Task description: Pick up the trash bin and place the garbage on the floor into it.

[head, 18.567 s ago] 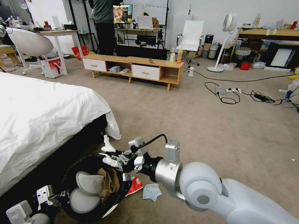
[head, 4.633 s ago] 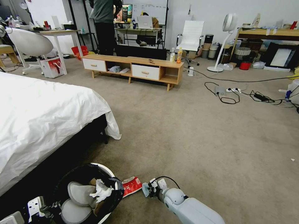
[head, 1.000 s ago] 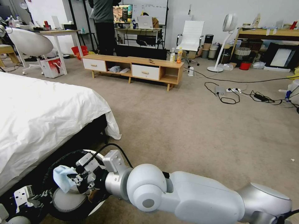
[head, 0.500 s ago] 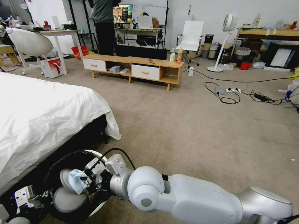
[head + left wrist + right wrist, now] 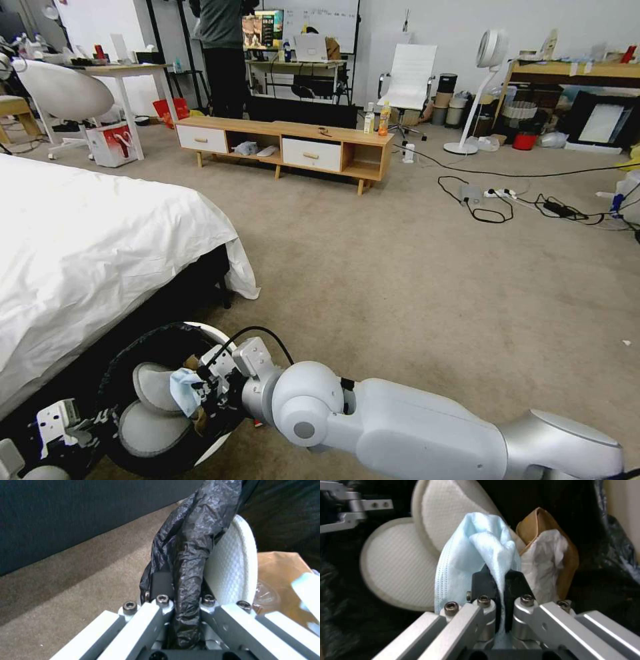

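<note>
1. Two grips live: right claw (image 5: 496, 582) pinched shut on light blue face mask (image 5: 466, 562), hanging over the mouth of the trash bin (image 5: 220, 437); left claw (image 5: 181, 590) clamped on the bin's rim and black bag liner (image 5: 193, 537), bin held beside the bed (image 5: 100, 240).
2. Risk on release: soft mask folded around the pads (image 5: 481, 582), likely to cling or snag and ride back out.
3. Risk of bridging: mask may settle on the white inner flaps (image 5: 396, 562) or on the brown paper bag (image 5: 566, 555) and tissue wad (image 5: 543, 562), not drop through.
4. Risk on left grip: liner bunched between the pads, slick plastic; push from the right arm could tilt or slip the bin.
5. Red scrap (image 5: 257, 423) under the right wrist, probably the snack wrapper, not yet collected.
</note>
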Tool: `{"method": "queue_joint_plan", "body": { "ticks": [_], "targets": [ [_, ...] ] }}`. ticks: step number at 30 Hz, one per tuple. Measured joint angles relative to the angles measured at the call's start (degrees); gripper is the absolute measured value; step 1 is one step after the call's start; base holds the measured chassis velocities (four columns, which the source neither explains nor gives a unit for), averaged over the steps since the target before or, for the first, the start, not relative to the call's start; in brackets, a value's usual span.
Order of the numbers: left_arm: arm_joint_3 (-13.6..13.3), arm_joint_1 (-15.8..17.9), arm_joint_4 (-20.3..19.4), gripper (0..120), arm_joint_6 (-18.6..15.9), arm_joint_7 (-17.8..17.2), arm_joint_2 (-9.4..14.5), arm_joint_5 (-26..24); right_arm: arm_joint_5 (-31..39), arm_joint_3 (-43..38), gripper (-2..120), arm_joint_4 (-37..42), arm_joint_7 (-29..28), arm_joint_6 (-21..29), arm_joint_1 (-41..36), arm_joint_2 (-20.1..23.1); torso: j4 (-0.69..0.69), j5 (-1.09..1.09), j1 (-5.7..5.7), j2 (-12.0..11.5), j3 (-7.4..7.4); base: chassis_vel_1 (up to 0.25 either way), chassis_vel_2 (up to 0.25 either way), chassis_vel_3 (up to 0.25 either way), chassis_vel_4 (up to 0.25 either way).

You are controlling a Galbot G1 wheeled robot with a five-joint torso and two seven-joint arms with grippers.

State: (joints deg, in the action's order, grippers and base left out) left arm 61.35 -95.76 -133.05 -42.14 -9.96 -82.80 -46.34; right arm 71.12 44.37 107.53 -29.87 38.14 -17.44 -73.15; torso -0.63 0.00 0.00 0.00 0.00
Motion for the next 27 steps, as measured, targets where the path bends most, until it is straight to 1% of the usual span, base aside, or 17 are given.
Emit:
{"method": "queue_joint_plan", "body": {
  "ticks": [5,13,17,18,19,21,22,25,26,27],
  "targets": [
    [-0.01,-0.01,0.0,2,0.0,0.01,-0.02,0.0,-0.35,0.23,1,-0.69,0.07,-0.07,-0.15,-0.27,0.0,0.0,0.0,0.0,0.0,0.0,0.0,0.0,0.0],
    [-0.23,0.22,0.74,2,0.0,0.32,-0.03,0.17,-1.72,0.37,1,-4.69,0.76,-0.34,-0.54,-1.3,0.0,0.0,0.0,0.0,0.0,0.0,0.0,0.0,0.0],
    [-0.28,0.48,1.19,2,0.0,0.39,0.01,0.23,-1.89,0.37,1,-4.94,0.97,-0.43,-0.53,-1.3,0.0,0.0,0.0,0.0,0.0,0.0,0.0,0.0,0.0],
    [-0.34,0.61,1.33,2,0.0,0.4,0.01,0.28,-1.9,0.34,4,-4.81,0.97,-0.52,-0.5,-1.22,0.0,0.0,0.0,0.0,0.0,0.0,0.0,0.0,0.0],
    [-0.34,0.61,1.33,2,0.0,0.4,0.01,0.28,-1.9,0.34,4,-4.81,0.97,-0.52,-0.5,-1.22,0.0,0.0,0.0,0.0,0.0,0.0,0.0,0.0,0.0],
    [-0.49,0.81,1.54,2,0.0,0.45,0.0,0.41,-1.67,-0.12,14,-3.87,0.96,-0.56,-0.39,-1.07,0.0,0.0,0.0,0.0,0.0,0.0,0.0,0.0,0.0],
    [-0.49,0.81,1.54,2,0.0,0.45,0.0,0.41,-1.67,-0.12,14,-3.87,0.96,-0.56,-0.39,-1.07,0.0,0.0,0.0,0.0,0.0,0.0,0.0,0.0,0.0],
    [-0.5,0.86,1.66,2,0.0,0.48,0.01,0.54,-1.17,-0.65,27,-2.72,0.71,-0.54,-0.05,-0.9,0.0,0.0,0.0,0.0,0.0,0.0,0.0,0.0,0.0],
    [-0.5,0.86,1.66,2,0.0,0.48,0.01,0.54,-1.17,-0.65,27,-2.72,0.71,-0.54,-0.05,-0.9,0.0,0.0,0.0,0.0,0.0,0.0,0.0,0.0,0.0],
    [-0.48,0.86,1.67,2,0.0,0.49,0.03,0.55,-0.68,-0.89,34,-2.09,0.34,-0.45,0.17,-0.84,0.0,0.0,0.0,0.0,0.0,0.0,0.0,0.0,0.0]
  ]
}}
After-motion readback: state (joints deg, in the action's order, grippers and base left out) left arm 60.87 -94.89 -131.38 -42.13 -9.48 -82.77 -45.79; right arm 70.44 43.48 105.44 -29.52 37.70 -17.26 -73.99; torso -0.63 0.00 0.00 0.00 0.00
